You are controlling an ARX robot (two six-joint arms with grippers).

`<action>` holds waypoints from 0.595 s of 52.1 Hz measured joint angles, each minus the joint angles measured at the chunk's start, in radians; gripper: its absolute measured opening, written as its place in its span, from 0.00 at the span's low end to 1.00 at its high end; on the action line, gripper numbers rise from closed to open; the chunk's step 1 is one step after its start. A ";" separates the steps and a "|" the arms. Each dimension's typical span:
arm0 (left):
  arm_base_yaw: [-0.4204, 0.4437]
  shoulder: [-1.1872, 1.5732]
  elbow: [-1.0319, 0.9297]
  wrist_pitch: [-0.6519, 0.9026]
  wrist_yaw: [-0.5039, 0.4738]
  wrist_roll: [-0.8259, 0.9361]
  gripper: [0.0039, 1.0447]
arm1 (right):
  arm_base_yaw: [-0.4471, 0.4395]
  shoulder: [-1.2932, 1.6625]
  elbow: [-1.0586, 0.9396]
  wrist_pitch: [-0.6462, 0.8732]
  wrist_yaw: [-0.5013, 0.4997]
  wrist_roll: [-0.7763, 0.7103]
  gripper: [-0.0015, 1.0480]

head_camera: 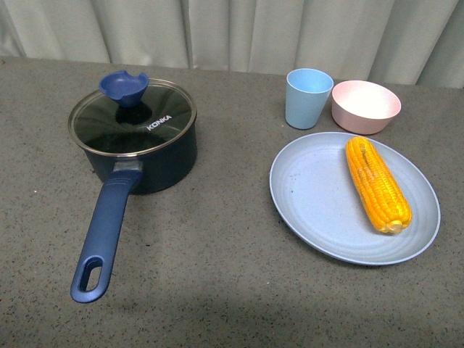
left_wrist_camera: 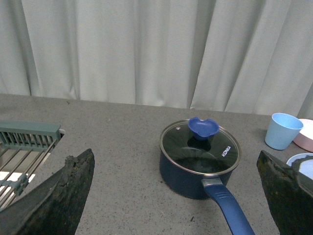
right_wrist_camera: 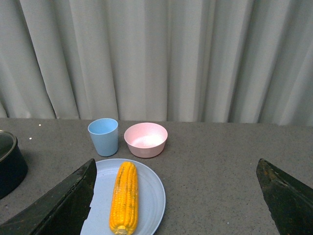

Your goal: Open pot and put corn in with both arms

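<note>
The dark navy pot (head_camera: pixel 138 148) stands at the left of the table. Its glass KONKA lid (head_camera: pixel 133 119) with a blue knob (head_camera: pixel 124 88) is on, and its long blue handle (head_camera: pixel 104 235) points toward me. The pot also shows in the left wrist view (left_wrist_camera: pixel 198 161). The yellow-orange corn (head_camera: pixel 377 183) lies on a light blue plate (head_camera: pixel 312 196) at the right; it also shows in the right wrist view (right_wrist_camera: pixel 124 197). Neither arm shows in the front view. My left gripper (left_wrist_camera: pixel 181 196) is open and empty, well short of the pot. My right gripper (right_wrist_camera: pixel 181 196) is open and empty, short of the corn.
A light blue cup (head_camera: pixel 308 98) and a pink bowl (head_camera: pixel 365 106) stand behind the plate. A grey-green rack (left_wrist_camera: pixel 24 147) lies at the side in the left wrist view. A pale curtain (head_camera: pixel 232 29) hangs behind the table.
</note>
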 joint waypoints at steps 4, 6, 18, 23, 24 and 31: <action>0.000 0.000 0.000 0.000 0.000 0.000 0.94 | 0.000 0.000 0.000 0.000 0.000 0.000 0.91; 0.000 0.000 0.000 0.000 0.000 0.000 0.94 | 0.000 0.000 0.000 0.000 0.000 0.000 0.91; 0.000 0.000 0.000 0.000 0.000 0.000 0.94 | 0.000 0.000 0.000 0.000 0.000 0.000 0.91; 0.000 0.000 0.000 0.000 0.000 0.000 0.94 | 0.000 0.000 0.000 0.000 0.000 0.000 0.91; 0.000 0.000 0.000 0.000 0.000 0.000 0.94 | 0.000 0.000 0.000 0.000 0.000 0.000 0.91; 0.000 0.000 0.000 0.000 0.000 0.000 0.94 | 0.000 0.000 0.000 0.000 0.000 0.000 0.91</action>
